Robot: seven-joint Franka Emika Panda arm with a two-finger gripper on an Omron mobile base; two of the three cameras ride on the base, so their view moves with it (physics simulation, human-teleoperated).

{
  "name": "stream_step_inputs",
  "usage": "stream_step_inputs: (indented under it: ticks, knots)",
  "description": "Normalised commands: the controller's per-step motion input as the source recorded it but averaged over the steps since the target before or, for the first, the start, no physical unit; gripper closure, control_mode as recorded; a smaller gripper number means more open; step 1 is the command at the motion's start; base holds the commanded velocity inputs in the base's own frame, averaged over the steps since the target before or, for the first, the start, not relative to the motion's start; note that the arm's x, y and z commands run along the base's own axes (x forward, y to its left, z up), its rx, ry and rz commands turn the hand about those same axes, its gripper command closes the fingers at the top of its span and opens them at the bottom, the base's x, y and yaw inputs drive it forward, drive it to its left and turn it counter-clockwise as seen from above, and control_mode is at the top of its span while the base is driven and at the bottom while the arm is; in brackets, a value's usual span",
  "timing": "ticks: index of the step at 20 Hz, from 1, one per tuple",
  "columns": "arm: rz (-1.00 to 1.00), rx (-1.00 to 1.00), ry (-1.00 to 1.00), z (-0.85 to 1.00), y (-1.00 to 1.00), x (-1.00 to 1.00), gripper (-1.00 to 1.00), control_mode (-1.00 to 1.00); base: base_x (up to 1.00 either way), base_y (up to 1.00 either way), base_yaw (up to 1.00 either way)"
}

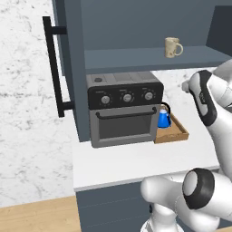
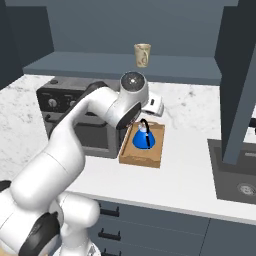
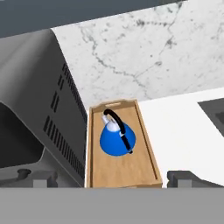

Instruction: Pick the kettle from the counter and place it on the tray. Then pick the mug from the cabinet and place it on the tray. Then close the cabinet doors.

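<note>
The kettle [image 3: 117, 138] was seen upright on the tray [image 3: 142, 159], just beyond the gripper [image 3: 114, 178], fingers spread apart and empty.

White marble wall [image 1: 27, 90], wooden floor [image 1: 36, 217].

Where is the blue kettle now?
The kettle stands upright on the wooden tray, on the counter just right of the toaster oven.

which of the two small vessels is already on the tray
The blue kettle, standing upright on the wooden tray beside the toaster oven. The beige mug sits up on the cabinet shelf.
</note>
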Motion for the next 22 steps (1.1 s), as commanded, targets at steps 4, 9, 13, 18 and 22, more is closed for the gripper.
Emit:
stream_step_inputs:
  ticks: [4,9,13,18,22]
  knots:
    - [0.08,0.04,-0.04,0.54,0.0,0.0,-1.0,-1.0,0.0,0.0,0.0]
    - [0.16,-0.01,-0.07,0.66,0.0,0.08,-1.0,-1.0,0.0,0.0,0.0]
    - [0.2,-0.01,-0.16,0.48,0.0,0.22,-1.0,-1.0,0.0,0.0,0.0]
    - [0.15,0.0,-0.22,0.38,0.0,0.18,-1.0,-1.0,0.0,0.0,0.0]
    - [0.05,0.0,-0.08,0.26,0.0,0.24,-1.0,-1.0,0.0,0.0,0.0]
